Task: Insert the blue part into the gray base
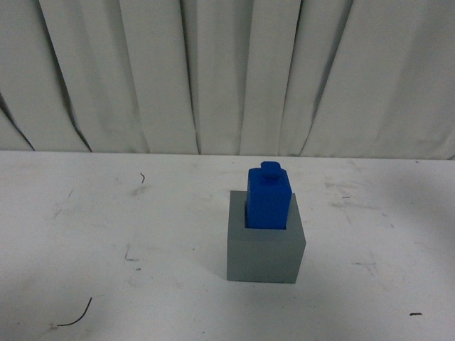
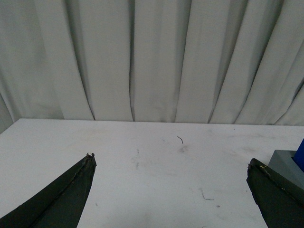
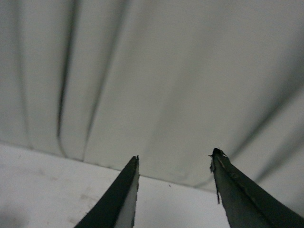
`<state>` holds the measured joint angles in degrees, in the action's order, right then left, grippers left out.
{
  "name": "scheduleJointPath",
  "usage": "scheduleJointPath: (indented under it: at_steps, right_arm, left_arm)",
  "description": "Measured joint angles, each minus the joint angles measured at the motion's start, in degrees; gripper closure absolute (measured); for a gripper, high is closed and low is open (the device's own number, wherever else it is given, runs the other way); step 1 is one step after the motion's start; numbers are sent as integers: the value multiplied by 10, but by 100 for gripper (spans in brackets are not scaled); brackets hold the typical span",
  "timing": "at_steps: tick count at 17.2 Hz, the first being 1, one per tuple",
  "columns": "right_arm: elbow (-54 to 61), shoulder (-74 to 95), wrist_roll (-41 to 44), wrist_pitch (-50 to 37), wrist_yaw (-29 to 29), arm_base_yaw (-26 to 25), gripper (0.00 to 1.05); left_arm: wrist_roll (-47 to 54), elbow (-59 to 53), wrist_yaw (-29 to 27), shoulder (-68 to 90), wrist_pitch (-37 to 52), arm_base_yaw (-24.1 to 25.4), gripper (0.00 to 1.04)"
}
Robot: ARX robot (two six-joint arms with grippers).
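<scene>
The blue part stands upright in the recess of the gray base, its knob on top, near the middle of the white table in the front view. No arm shows in that view. In the left wrist view my left gripper is open over bare table, with nothing between its fingers; a corner of the gray base and a sliver of the blue part show beside one finger. My right gripper is open too, pointing at the curtain, and holds nothing.
A white pleated curtain hangs behind the table's far edge. The white tabletop is scuffed, with a thin dark wire scrap near its front left and a small dark curl further back.
</scene>
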<state>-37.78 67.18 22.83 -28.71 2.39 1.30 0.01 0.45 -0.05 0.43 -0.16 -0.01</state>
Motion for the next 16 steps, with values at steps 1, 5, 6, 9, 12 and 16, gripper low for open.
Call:
scheduleJointPath:
  at_steps: [1,5,6,9,12,16]
  right_arm:
    - [71,-71,-104,-23,-30,-22,65]
    - [201,-165,-204,-40,-22,-13,103]
    - [215,-173,-210,-41,-22,-13,103]
    - [301,-276,-219,-27,-24,-13,103]
    - [316,-305,-220,-15,-24,-13,103]
    - [323,-325,-220,-4,-24,-13,103]
  left_arm:
    - [0,0,0,0,0,0,7]
    - [0,0,0,0,0,0,7]
    - [0,0,0,0,0,0,7]
    - [0,0,0,0,0,0,7]
    - [0,0,0,0,0,0,7]
    - [0,0,0,0,0,0,7]
